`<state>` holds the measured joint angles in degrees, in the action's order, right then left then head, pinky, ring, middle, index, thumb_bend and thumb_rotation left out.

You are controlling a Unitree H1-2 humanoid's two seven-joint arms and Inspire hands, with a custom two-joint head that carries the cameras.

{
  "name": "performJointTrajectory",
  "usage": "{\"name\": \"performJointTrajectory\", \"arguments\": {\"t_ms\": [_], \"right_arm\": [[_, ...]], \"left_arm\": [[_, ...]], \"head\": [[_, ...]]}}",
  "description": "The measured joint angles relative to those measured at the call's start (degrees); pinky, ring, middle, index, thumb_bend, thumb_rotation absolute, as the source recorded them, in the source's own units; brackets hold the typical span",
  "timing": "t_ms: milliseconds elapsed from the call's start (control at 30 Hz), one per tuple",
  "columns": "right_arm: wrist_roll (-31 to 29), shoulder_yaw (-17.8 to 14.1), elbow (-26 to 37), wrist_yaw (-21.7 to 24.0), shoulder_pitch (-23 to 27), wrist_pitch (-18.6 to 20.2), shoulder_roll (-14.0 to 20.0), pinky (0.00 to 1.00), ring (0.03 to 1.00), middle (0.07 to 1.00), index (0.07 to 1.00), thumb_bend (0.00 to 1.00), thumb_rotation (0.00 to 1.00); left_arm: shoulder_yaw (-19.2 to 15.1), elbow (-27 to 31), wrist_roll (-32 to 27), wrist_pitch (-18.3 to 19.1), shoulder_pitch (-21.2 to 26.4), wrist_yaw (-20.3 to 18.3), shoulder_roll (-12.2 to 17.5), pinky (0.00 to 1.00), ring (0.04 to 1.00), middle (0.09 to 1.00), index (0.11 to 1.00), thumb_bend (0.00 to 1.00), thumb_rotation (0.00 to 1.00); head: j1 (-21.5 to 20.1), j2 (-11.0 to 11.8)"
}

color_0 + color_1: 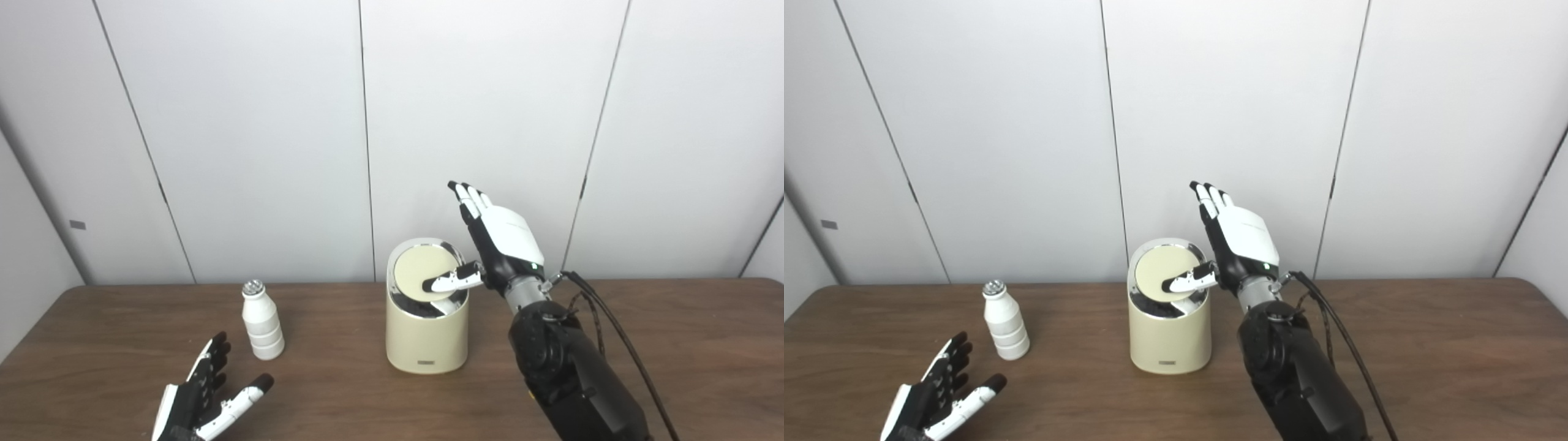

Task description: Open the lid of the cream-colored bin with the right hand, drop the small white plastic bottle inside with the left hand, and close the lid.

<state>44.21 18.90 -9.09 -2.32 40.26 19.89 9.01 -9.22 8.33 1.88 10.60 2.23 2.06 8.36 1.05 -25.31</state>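
Note:
The cream-colored bin (427, 340) stands mid-table. Its round lid (418, 267) is shut, with a dark reflection showing at the front of the rim. My right hand (497, 240) is open just right of the bin, fingers pointing up, and its thumb reaches over the rim and touches the lid's face. The small white plastic bottle (262, 320) stands upright left of the bin, with a silvery cap. My left hand (202, 395) is open and empty, low at the front left, just in front of the bottle and apart from it.
The brown wooden table (674, 355) runs the full width, with white wall panels close behind it. My right forearm (569, 373) and its black cable (618, 337) lie right of the bin.

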Motion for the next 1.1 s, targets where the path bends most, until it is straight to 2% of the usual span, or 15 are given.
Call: {"name": "performJointTrajectory", "arguments": {"t_ms": [167,233,300,400,433,500,600,833,1100], "right_arm": [[0.1,0.5,0.6,0.0,0.0,-0.1,0.0,0.85,0.992,1.0,0.998,0.94,0.11],[0.1,0.5,0.8,0.2,0.0,0.0,0.0,0.87,0.998,1.0,1.0,0.91,0.21],[0.1,0.4,0.8,0.3,-0.2,0.0,0.0,0.9,1.0,1.0,0.996,0.87,0.43],[-0.5,-0.6,0.7,0.8,-1.4,0.2,0.2,0.93,1.0,1.0,0.999,0.81,0.81],[-1.0,-0.8,0.7,1.1,-1.9,0.2,0.2,0.94,1.0,1.0,1.0,0.81,0.88],[-1.5,-1.0,0.7,2.0,-2.8,0.3,0.3,0.95,1.0,1.0,1.0,0.82,0.96],[-1.9,-1.1,0.8,2.6,-3.1,0.3,0.3,0.96,1.0,1.0,1.0,0.83,1.0],[-2.6,-1.6,0.8,2.7,-3.1,0.2,0.3,0.95,1.0,1.0,1.0,0.88,1.0],[-7.5,-4.2,0.9,2.7,-3.8,-1.9,0.5,0.92,1.0,1.0,1.0,0.89,1.0]], "left_arm": [[0.0,0.0,0.0,0.0,0.0,0.0,0.0,0.95,0.964,0.953,0.975,0.9,0.39],[0.0,0.0,0.0,0.0,0.0,0.0,0.0,0.95,0.965,0.955,0.977,0.9,0.4],[0.0,0.0,0.1,0.0,0.0,0.0,0.0,0.95,0.964,0.954,0.977,0.89,0.4],[0.0,0.0,0.1,0.0,0.0,0.0,0.0,0.96,0.969,0.957,0.979,0.9,0.39],[-0.1,0.0,0.1,0.0,0.0,0.0,0.0,0.95,0.966,0.954,0.978,0.9,0.4],[-0.1,0.0,0.1,0.0,0.0,0.0,0.0,0.96,0.968,0.954,0.979,0.9,0.4],[0.0,0.0,0.1,0.0,0.0,0.0,0.0,0.95,0.97,0.955,0.981,0.91,0.38],[0.0,0.0,0.0,0.0,0.0,0.0,0.0,0.96,0.97,0.953,0.981,0.95,0.36],[-0.1,0.0,-0.2,0.0,0.0,-0.3,0.0,0.95,0.962,0.951,0.979,0.92,0.37]], "head": [[0.0,0.0],[0.0,-0.1],[0.0,0.0],[0.0,0.0],[0.0,0.0],[-0.1,0.0],[-0.1,0.0],[-0.1,-0.1],[0.0,0.0]]}}
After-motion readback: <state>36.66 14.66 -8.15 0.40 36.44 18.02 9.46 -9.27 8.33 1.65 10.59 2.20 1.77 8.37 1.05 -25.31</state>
